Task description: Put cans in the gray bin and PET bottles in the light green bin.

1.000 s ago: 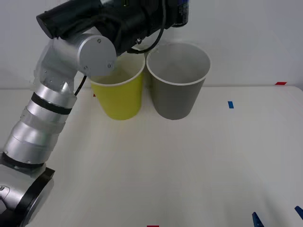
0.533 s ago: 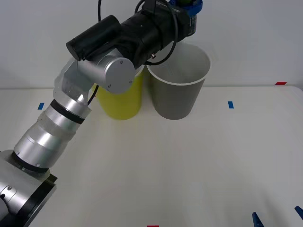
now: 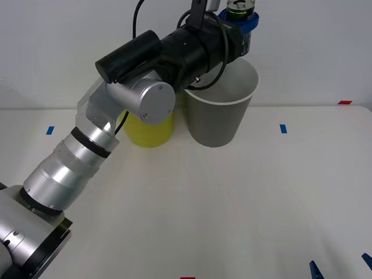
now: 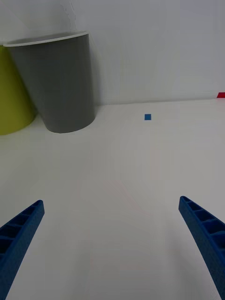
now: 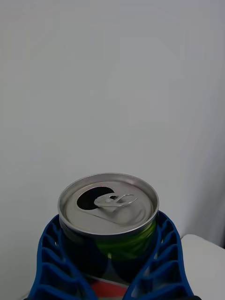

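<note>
My left gripper [image 3: 240, 22] is shut on a small can [image 3: 239, 7] with a silver pull-tab top and dark side, held upright high above the far rim of the gray bin [image 3: 220, 102]. In the left wrist view the can [image 5: 108, 211] sits wrapped by the blue ribbed fingers [image 5: 54, 258]. The light green bin [image 3: 149, 128] stands just left of the gray one, mostly hidden behind my left arm. My right gripper [image 4: 112, 243] is open low over the table near its front right, facing the gray bin [image 4: 58, 84] and the light green bin [image 4: 13, 96]. No PET bottles are in view.
Small blue tape marks [image 3: 283, 128] and a red mark [image 3: 344, 102] lie on the white table. A white wall stands behind the bins. The table surface in front of the bins is bare.
My left arm has swung right and forward, carrying the can from higher up over the gray bin to above the gray bin's far rim. The right gripper has not moved.
</note>
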